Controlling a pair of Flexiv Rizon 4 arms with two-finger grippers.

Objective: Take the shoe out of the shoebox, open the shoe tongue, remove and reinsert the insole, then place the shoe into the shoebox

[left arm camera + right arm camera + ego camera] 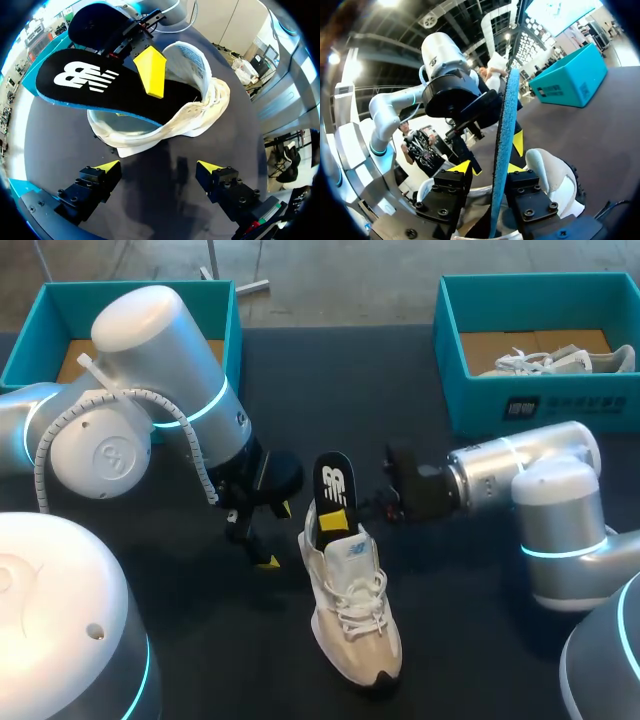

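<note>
Right gripper is part open around the insole, seen edge-on from its wrist. The left wrist view shows its black top above the shoe; left gripper fingers spread.

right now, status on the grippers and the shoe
Left gripper empty beside the heel, jaws open. Right gripper part open around insole, which stands up out of the shoe. No obstruction seen near the shoe.
</note>
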